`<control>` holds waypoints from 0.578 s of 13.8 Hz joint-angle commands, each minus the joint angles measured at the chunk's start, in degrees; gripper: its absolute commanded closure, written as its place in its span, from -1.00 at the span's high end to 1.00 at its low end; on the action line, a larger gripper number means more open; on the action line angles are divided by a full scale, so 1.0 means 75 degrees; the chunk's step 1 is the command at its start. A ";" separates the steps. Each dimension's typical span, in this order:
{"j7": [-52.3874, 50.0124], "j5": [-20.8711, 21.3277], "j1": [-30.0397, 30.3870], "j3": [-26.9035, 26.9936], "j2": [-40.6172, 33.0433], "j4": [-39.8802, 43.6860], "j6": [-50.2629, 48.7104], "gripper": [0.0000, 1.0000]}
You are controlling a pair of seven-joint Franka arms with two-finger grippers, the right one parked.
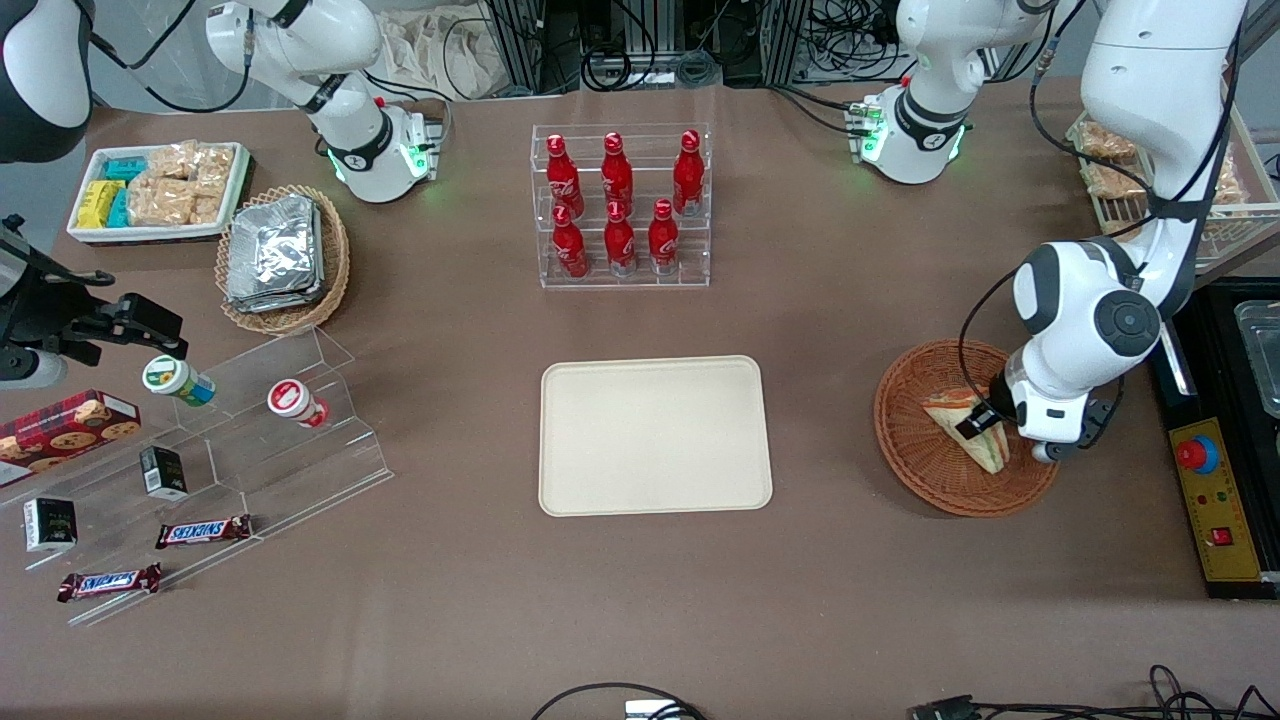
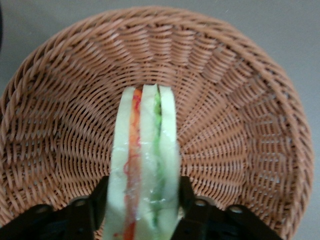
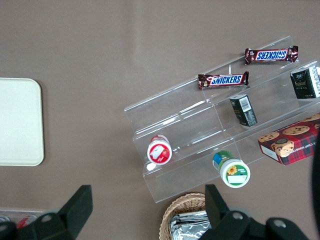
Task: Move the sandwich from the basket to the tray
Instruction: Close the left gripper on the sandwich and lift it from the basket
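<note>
With the gripper [image 1: 985,425] lowered into the basket [image 1: 915,450], the task stands at the grasp step: the fingers [image 2: 95,207] sit one on each flat bread face of the sandwich [image 2: 145,165] and appear closed on it, pressing the clear wrap against the bread. In the wrist view the sandwich stands on edge, filling layers facing the camera, its tip pointing toward 12 o'clock across the woven floor of the basket. Whether it already clears the wicker cannot be told. In the front view the basket lies toward the working arm's end of the surface, at about 3 o'clock from the tray [image 1: 655,372], well apart from it, with bare surface between. The tray holds nothing. The next move calls for a straight vertical lift until the lower edge of the sandwich clears the basket rim, followed by a lateral carry toward 9 o'clock to a point above the tray. Grip pressure should remain moderate, since soft bread in slippery wrap may deform or slide.
</note>
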 commanded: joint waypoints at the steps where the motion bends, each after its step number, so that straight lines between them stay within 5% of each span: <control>1: -0.0113 0.0083 -0.0020 -0.0056 -0.0022 0.0450 -0.0341 -1.00; 8: -0.0054 0.0059 -0.0487 -0.0372 -0.0058 0.3401 -0.4416 -1.00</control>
